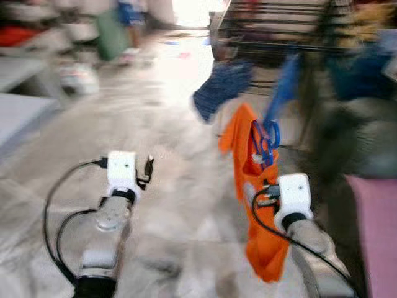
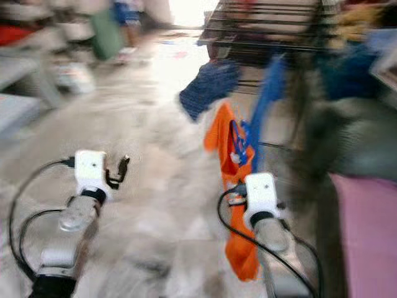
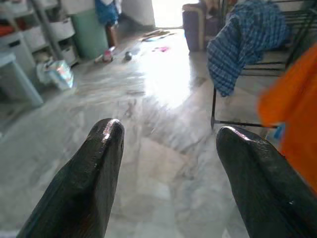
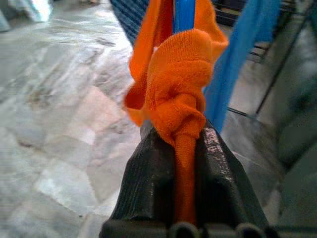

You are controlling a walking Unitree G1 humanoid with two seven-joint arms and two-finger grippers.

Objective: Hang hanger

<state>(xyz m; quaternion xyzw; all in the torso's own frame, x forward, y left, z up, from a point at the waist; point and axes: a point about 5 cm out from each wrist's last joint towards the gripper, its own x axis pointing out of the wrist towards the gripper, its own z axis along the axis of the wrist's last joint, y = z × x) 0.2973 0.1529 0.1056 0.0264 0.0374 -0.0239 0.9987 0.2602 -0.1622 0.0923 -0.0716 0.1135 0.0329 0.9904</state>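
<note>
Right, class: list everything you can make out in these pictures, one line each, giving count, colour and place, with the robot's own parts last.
Orange garment: one, orange, gripped in the right hand, hanging down.
Hanger: one, blue, within the orange garment's top.
Checked cloth: one, dark blue, draped on the rack's near edge.
Blue cloth: one, bright blue, hanging from the rack, behind the orange garment.
Drying rack: one, black, ahead on the robot's right.
Floor: pale marbled tiles.
Pink surface: one, far right; too blurred to identify.
Left hand: black fingers open, empty.
Right hand: black fingers shut on the orange garment.
</note>
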